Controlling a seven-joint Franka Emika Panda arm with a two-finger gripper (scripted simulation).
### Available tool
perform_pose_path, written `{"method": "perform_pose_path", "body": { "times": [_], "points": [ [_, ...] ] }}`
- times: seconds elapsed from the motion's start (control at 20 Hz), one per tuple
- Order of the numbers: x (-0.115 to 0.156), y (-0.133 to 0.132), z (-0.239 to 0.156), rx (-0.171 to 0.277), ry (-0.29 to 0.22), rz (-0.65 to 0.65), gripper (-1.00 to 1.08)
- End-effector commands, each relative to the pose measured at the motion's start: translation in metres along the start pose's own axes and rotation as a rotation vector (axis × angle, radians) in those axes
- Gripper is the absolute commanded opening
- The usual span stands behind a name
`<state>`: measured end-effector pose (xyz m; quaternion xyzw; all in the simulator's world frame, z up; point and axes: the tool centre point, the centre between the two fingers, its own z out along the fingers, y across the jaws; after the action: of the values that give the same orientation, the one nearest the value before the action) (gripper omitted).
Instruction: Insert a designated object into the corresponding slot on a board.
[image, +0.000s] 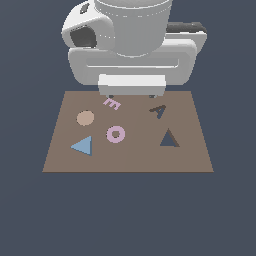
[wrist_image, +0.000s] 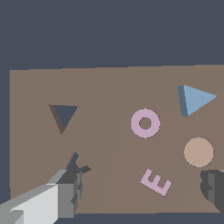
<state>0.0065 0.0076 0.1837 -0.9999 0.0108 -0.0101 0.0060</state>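
Observation:
The light-blue triangle (image: 83, 146) (wrist_image: 196, 99) lies flat on the brown board (image: 130, 159) (wrist_image: 109, 87), near the front corner on the exterior view's left. The dark triangular slot (image: 169, 139) (wrist_image: 64, 116) sits on the board's other side, toward the exterior view's right. My gripper (image: 131, 95) (wrist_image: 141, 187) hangs above the board's far edge, well away from both. It is open, with one finger (wrist_image: 70, 192) and the other (wrist_image: 213, 189) wide apart and nothing held between them.
A pink ring (image: 115, 134) (wrist_image: 145, 123) lies mid-board, a tan disc (image: 85, 118) (wrist_image: 198, 152) behind the triangle, and a pink E (image: 112, 103) (wrist_image: 155, 182) under the gripper. A dark A-shaped cutout (image: 159, 111) (wrist_image: 77, 165) lies behind the slot. The arm's bulk looms over the far edge.

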Motion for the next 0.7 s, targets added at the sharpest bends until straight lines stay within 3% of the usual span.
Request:
{"method": "perform_pose_path", "body": {
  "times": [0.0, 0.65],
  "points": [
    [0.000, 0.000, 0.000, 0.000, 0.000, 0.000, 1.00],
    [-0.002, 0.012, 0.010, 0.000, -0.002, -0.094, 1.00]
  ]
}}
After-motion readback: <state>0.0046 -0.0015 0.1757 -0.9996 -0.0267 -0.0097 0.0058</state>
